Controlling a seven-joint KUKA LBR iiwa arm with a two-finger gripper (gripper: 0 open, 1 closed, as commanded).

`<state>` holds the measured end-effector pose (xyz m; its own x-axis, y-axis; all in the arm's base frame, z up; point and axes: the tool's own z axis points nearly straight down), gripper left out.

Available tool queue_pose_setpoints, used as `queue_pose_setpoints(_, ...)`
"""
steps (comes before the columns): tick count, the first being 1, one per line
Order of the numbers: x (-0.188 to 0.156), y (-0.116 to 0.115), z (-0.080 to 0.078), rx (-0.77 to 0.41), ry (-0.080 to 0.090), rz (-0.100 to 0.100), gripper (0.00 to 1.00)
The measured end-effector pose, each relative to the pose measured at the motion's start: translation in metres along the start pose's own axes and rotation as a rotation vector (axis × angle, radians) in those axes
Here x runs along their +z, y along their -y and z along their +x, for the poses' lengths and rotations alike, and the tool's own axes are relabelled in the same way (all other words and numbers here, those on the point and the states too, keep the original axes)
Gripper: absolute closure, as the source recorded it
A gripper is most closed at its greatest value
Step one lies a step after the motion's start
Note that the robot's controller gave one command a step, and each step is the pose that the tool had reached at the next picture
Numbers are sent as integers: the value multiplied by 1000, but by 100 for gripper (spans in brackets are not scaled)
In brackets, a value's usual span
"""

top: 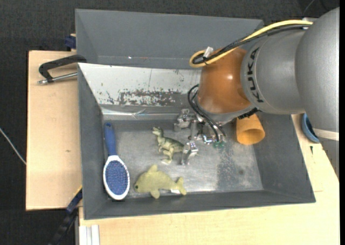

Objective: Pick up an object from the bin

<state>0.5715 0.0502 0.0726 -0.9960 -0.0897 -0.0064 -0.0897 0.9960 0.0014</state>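
A grey metal bin (161,33) sits on a light wooden table, seen from above; the robot arm (302,71) reaches in from the right, its orange wrist cover (223,84) hanging over the bin's middle; the jaws are low, close to the bin floor near its centre, amid metal parts and wires, and whether they are apart or together cannot be told; just to their left, touching or nearly so, lies a small green toy dinosaur (166,144); it rests on the bin floor and cannot be seen between the jaws; farther out, toward the front wall, lies a yellow-green plush fish (159,182); to the right of the wrist, an orange tube-shaped thing (249,130) lies on its side; along the left wall lies a blue brush with a white rim (115,171). Judging by this, the approach looks done or nearly so; the grasp and the lift are not yet made, and every thing lies in the bin.
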Motion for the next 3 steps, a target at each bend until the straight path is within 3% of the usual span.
queue_pose_setpoints(1, -1, 0, 0, 1, -1, 0, 100)
queue_pose_setpoints(2, -75, -1, -3, 1, 6, 1, 100)
queue_pose_setpoints(3, -124, -1, -6, 1, 5, 1, 100)
